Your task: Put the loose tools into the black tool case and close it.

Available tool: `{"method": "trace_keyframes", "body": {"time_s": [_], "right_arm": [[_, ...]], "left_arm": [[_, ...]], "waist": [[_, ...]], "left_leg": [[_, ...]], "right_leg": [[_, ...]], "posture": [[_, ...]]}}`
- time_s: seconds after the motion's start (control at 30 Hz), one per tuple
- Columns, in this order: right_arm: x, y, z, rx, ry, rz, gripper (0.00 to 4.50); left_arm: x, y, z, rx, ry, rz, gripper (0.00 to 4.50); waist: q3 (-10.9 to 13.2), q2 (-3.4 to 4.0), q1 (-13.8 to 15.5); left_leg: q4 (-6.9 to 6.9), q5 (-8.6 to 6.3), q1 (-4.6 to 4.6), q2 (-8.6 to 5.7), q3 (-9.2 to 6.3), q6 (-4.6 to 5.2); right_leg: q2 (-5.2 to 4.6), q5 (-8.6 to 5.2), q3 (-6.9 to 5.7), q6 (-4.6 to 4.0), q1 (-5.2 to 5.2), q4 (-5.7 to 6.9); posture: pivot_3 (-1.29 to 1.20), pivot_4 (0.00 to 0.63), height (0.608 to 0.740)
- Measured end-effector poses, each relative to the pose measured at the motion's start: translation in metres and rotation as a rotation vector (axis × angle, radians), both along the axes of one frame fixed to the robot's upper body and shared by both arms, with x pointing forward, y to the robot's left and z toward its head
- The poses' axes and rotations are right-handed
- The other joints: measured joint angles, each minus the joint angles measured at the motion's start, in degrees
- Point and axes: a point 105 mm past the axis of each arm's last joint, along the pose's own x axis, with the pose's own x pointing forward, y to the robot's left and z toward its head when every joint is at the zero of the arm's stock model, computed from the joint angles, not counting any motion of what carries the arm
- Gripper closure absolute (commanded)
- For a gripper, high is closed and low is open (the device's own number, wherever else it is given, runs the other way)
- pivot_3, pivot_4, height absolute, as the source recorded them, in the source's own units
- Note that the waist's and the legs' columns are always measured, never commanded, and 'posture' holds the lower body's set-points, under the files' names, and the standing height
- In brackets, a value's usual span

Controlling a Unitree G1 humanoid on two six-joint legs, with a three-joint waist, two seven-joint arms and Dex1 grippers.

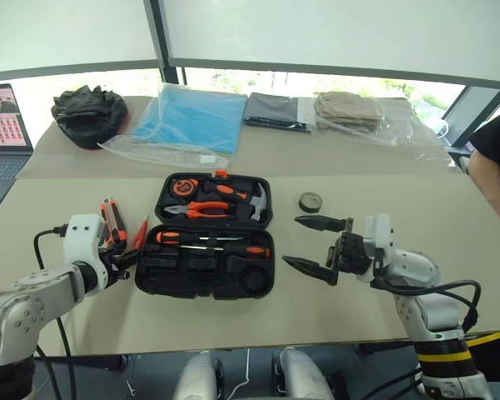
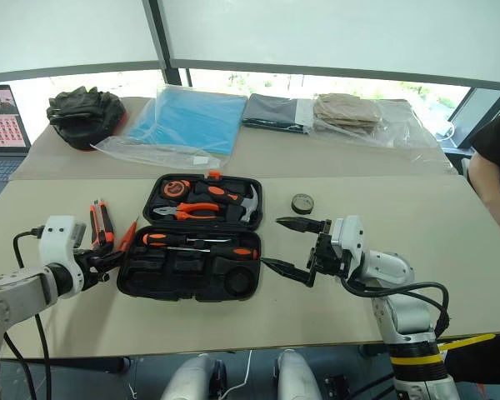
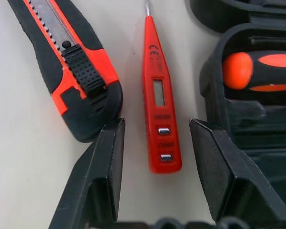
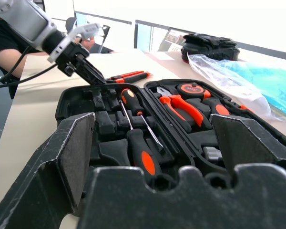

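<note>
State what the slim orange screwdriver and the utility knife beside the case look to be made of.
Slim orange screwdriver: glossy moulded plastic body, with a small window and metal contacts. Utility knife: hard orange plastic with matte black, probably rubbery grip; its ribbed slider suggests this.

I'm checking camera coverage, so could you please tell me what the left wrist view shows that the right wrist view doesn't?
Left wrist view: the print, small display and two metal contacts on the slim screwdriver, lying on the table between the open left fingers, and the knife's ribbed slider.

Right wrist view: the open case's full interior with pliers, tape measure, two long screwdrivers, and the open right fingers.

Both: knife, slim screwdriver, case edge, one screwdriver handle.
</note>
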Motion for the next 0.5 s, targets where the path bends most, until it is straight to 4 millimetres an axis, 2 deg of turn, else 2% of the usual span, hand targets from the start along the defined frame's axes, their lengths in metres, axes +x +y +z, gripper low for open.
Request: {"method": "trace_keyframes", "body": {"time_s": [0.37, 0.47, 0.5], "right_arm": [[-0.005, 0.003, 0.001, 0.011, 0.019, -0.006, 0.00], [-0.007, 0.004, 0.001, 0.010, 0.018, -0.002, 0.00], [-0.007, 0.004, 0.001, 0.010, 0.019, 0.000, 0.00]], "left_arm": [[0.025, -0.013, -0.004, -0.010, -0.022, -0.033, 2.20], [0.032, -0.013, -0.006, -0.004, -0.022, -0.042, 2.88], [0.033, -0.013, -0.006, 0.000, -0.024, -0.041, 3.30]], "waist": [[0.00, 0.02, 1.40], [0.00, 0.04, 1.49], [0.00, 0.04, 1.49]], "left_leg": [[0.04, 0.09, 0.26, -0.05, 0.01, 0.02], [0.03, 0.09, 0.55, -0.03, -0.01, 0.02], [0.03, 0.09, 0.58, -0.01, -0.01, 0.02]], "right_leg": [[-0.05, 0.00, -0.03, 0.01, 0.31, -0.01], [-0.05, -0.02, -0.06, 0.01, 0.62, -0.04], [-0.05, -0.02, -0.06, 0.00, 0.65, -0.06]], "posture": [[0.00, 0.150, 0.740], [0.00, 0.150, 0.740], [0.00, 0.150, 0.740]]}}
